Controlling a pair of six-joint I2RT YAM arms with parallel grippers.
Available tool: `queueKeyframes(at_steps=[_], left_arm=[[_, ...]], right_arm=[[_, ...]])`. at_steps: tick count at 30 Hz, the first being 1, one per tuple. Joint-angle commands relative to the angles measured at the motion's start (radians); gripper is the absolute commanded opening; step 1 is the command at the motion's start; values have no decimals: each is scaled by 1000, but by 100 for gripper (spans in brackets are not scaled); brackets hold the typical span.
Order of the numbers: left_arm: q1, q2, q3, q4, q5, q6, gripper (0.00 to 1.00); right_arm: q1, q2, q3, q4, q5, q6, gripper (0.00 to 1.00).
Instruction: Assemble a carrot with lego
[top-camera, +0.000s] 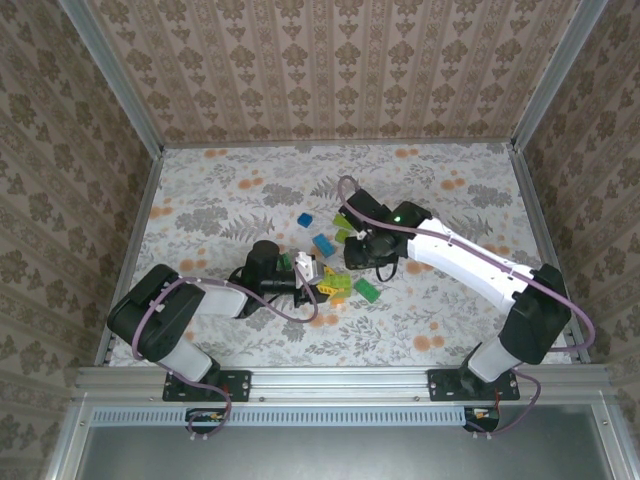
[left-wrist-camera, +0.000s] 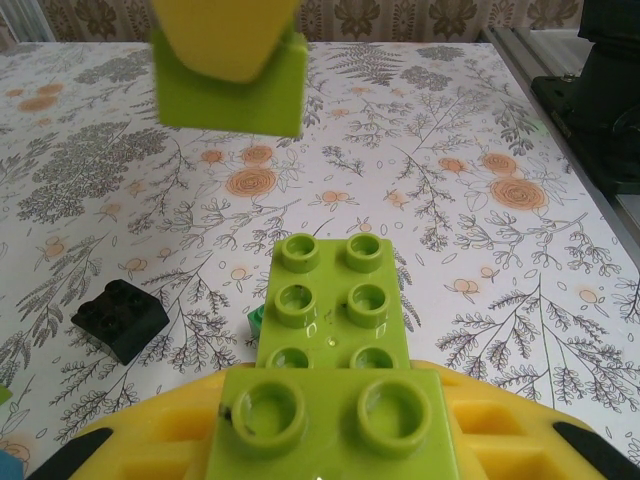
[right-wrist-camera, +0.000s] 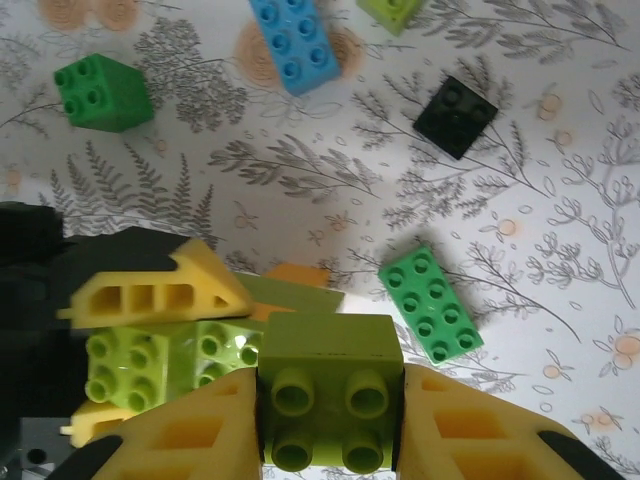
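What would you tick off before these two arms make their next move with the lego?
1. The left fingers are shut on the long light green brick: ok.
2. The right fingers are shut on the square light green brick: ok.
3. Front studs of the long light green brick are bare: ok.
4. The square light green brick is lined up over those studs: not yet.
5. The black brick lies on the table, apart from both held bricks: ok.
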Motion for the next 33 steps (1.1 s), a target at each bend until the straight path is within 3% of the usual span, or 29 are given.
queueKeyframes(at_steps=[1,33], left_arm=[[-6,-13,-18,-12,-15,27,30],[-6,-3,-12,-14,-32,25,30]], right_arm=[[13,26,26,-59,-10,12,31],[62,66,-50,-37,-5,64,32]])
